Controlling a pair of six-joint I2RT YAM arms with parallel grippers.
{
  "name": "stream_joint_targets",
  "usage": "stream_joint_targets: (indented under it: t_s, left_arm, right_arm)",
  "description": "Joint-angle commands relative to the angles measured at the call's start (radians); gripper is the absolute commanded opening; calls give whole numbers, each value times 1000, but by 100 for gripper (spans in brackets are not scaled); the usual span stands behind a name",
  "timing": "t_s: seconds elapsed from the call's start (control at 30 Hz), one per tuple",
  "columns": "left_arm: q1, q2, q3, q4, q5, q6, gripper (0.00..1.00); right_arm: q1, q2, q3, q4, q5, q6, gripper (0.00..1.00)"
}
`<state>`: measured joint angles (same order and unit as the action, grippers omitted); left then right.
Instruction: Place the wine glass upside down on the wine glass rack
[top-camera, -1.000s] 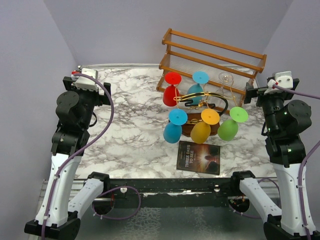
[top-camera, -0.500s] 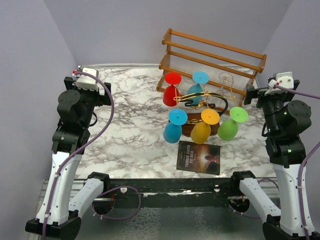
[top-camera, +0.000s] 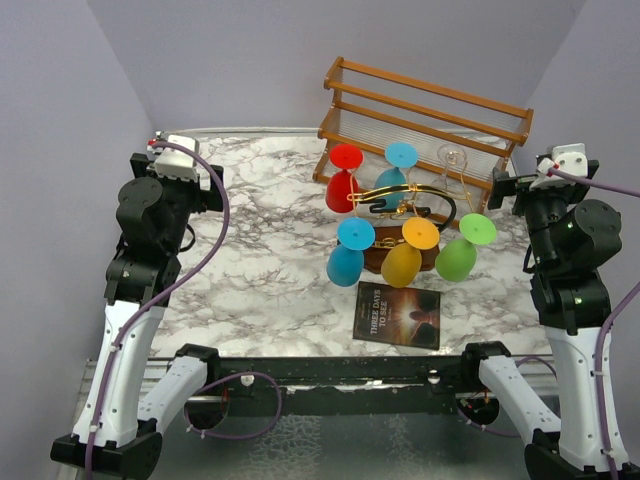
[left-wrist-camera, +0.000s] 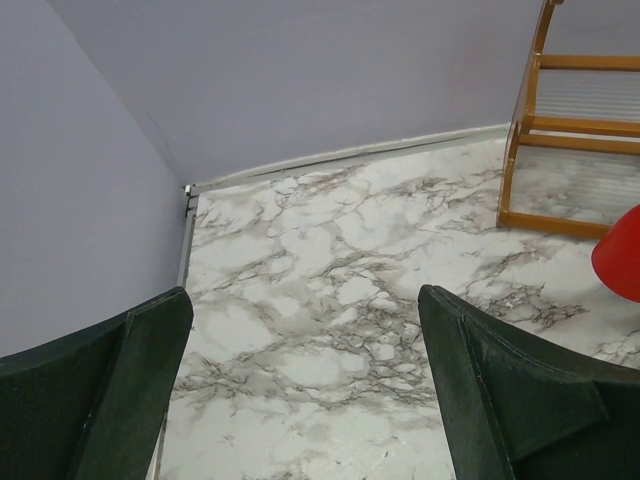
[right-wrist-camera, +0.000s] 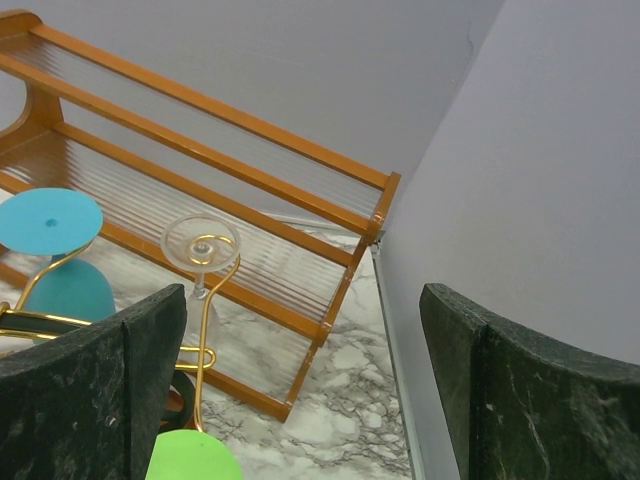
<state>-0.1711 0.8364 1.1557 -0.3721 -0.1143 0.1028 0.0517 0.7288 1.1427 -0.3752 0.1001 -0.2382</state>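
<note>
A robot lab's test cell: plain grey-violet walls (top-camera: 250, 60) box in a marble-patterned table (top-camera: 260, 250). A left arm (top-camera: 150, 240) and right arm (top-camera: 570, 260) stand on a black rail (top-camera: 340, 375), trailing purple cables (top-camera: 222, 215). The only props are a glass rack (top-camera: 405, 195), shelf (top-camera: 425, 110) and book (top-camera: 398, 315).

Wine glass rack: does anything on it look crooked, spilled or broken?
Nothing stands out. The wine glass rack stands upright, and its coloured glasses and the clear glass all hang foot-up, none fallen or visibly broken.
</note>
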Motion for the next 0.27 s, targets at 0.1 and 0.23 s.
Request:
stream_joint_targets:
  t_s: [0.1,0.23]
  left_arm:
    - [5,-1,43,6,18,-2,99]
    - [5,4,53,-1,26,-2,99]
  right_arm:
    - [-10,5,-5,-13,6,19,100]
    - [-11,8,-5,-13,7,19,100]
